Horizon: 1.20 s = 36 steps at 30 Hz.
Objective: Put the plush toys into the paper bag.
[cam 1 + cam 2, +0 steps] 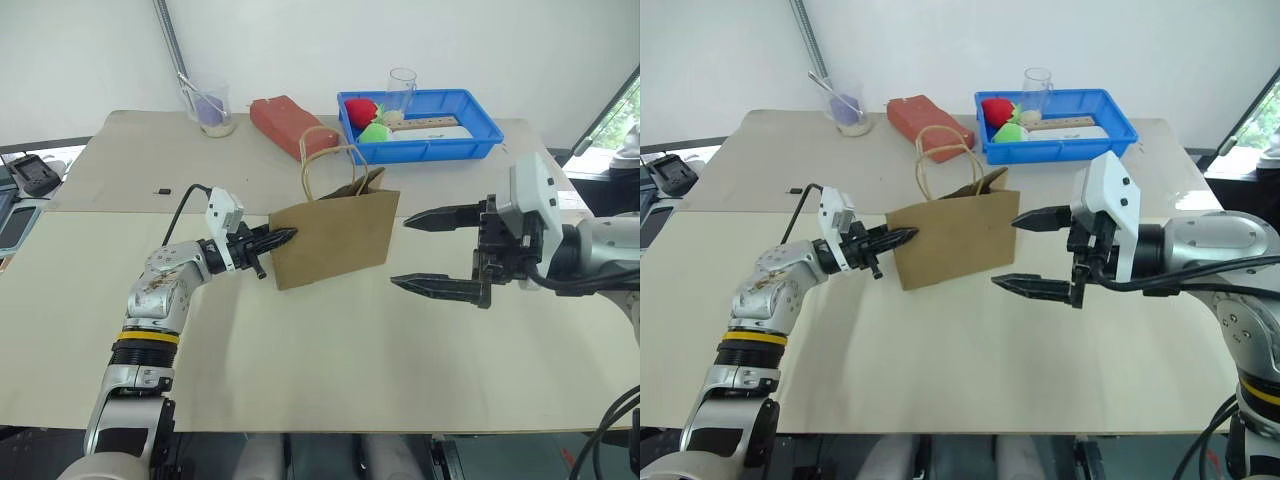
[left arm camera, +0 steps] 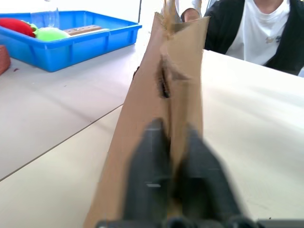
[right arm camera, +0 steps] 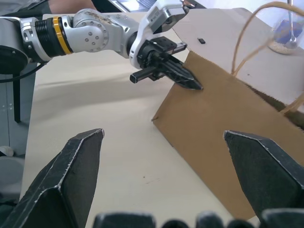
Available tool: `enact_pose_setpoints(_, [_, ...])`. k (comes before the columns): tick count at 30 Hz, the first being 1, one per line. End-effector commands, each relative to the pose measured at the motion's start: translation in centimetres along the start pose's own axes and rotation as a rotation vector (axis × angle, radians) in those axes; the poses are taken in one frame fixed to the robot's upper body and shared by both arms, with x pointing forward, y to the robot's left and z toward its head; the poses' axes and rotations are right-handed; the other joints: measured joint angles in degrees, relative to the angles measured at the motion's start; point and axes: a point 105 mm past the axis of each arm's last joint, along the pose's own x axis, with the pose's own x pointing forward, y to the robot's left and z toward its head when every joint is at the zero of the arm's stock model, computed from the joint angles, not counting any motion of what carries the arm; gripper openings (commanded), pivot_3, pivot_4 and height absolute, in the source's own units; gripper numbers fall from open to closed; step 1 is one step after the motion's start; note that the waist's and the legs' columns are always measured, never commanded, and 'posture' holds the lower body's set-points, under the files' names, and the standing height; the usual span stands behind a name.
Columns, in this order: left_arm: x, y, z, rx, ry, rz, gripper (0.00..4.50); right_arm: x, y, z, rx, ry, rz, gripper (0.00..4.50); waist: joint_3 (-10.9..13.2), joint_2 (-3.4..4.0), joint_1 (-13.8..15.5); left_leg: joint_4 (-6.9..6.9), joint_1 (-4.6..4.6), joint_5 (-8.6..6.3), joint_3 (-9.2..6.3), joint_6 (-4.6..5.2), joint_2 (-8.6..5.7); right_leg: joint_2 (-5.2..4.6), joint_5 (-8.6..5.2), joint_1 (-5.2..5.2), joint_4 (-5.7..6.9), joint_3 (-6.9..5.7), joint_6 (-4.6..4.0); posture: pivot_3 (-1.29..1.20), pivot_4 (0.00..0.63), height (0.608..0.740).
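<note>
Matt paper, glossy plastic
The brown paper bag (image 1: 335, 238) is looking matt and creased; the blue tray (image 1: 470, 140) is shining like smooth plastic.

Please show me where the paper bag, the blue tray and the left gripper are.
paper bag (image 1: 335, 240), left eye view, on its broad brown side.
blue tray (image 1: 440, 148), left eye view, on its front wall.
left gripper (image 1: 283, 236), left eye view, at its fingertips.

A blue tray (image 1: 480, 135) is sitting at one o'clock, a red block (image 1: 288, 122) at twelve, a cup (image 1: 210, 105) at eleven.
</note>
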Motion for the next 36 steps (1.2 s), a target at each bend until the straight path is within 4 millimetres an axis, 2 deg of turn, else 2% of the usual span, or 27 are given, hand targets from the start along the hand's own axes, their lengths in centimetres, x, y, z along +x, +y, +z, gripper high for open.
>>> enact_pose_setpoints(1, [-0.2,0.0,1.5,0.038,-0.038,-0.027,0.03,-0.6,0.2,0.8,-0.056,-0.023,-0.033,4.50,0.00,0.00,0.02,0.03,0.00,0.00,-0.01,0.00,0.00,0.00,0.00,0.02,0.00,0.00,0.00,0.00,0.150,0.740])
enact_pose_setpoints(5, [0.3,-1.6,2.5,0.038,-0.046,-0.150,0.03,-1.6,0.8,-0.2,-0.023,0.031,-0.041,4.50,0.00,0.00,0.16,0.11,-0.05,-0.01,-0.01,0.02,-0.01,0.00,0.00,0.03,0.00,-0.01,0.00,0.00,0.150,0.740])
enact_pose_setpoints(9, [1.6,-3.7,3.2,0.029,-0.039,-0.301,0.03,-3.8,0.9,-1.5,0.027,0.112,-0.113,4.50,0.00,-0.01,0.84,0.15,-0.13,-0.02,-0.06,0.04,-0.05,-0.02,-0.01,0.06,-0.05,-0.03,0.02,0.00,0.150,0.740])
enact_pose_setpoints(14, [3.1,-4.5,2.0,0.020,0.006,-0.389,0.03,-6.2,1.5,-3.2,0.082,0.190,-0.200,4.50,0.00,-0.01,1.22,0.20,-0.05,-0.04,-0.04,0.07,-0.07,-0.01,-0.02,0.19,-0.12,-0.02,0.04,0.00,0.150,0.740])
enact_pose_setpoints(18, [4.2,-4.6,0.5,0.040,0.041,-0.395,0.03,-6.5,1.8,-4.2,0.110,0.186,-0.265,4.50,0.00,-0.03,0.55,0.19,0.03,-0.04,-0.02,0.07,-0.04,0.05,-0.02,0.22,-0.06,0.02,0.04,0.00,0.150,0.740])
enact_pose_setpoints(21, [4.3,-4.4,0.1,0.048,0.062,-0.397,0.03,-6.4,2.1,-4.6,0.115,0.194,-0.268,4.50,0.00,-0.03,0.11,0.20,0.03,-0.04,-0.04,0.07,-0.03,0.07,-0.02,0.22,-0.04,0.03,0.04,0.00,0.150,0.740])
enact_pose_setpoints(24, [4.1,-3.9,0.6,0.065,0.051,-0.373,0.89,-6.6,2.0,-4.7,0.112,0.200,-0.272,4.50,0.00,-0.03,0.09,0.21,0.04,-0.04,-0.04,0.07,-0.03,0.07,-0.02,0.24,-0.04,0.04,0.04,0.00,0.150,0.740])
enact_pose_setpoints(32, [1.5,-3.3,2.5,0.150,0.051,-0.293,4.49,-6.9,0.5,-4.2,0.052,0.207,-0.266,4.50,0.00,-0.03,0.04,0.21,0.06,-0.04,-0.05,0.07,0.00,0.08,-0.02,0.24,-0.04,0.04,0.05,0.00,0.150,0.740])
enact_pose_setpoints(36, [-1.2,-1.8,3.1,0.243,0.113,-0.162,4.49,-8.0,-1.2,-3.7,0.015,0.239,-0.270,4.50,0.00,-0.03,-0.21,0.19,0.15,-0.04,0.00,0.07,0.02,0.08,-0.03,0.26,-0.02,0.08,0.04,0.00,0.150,0.740])
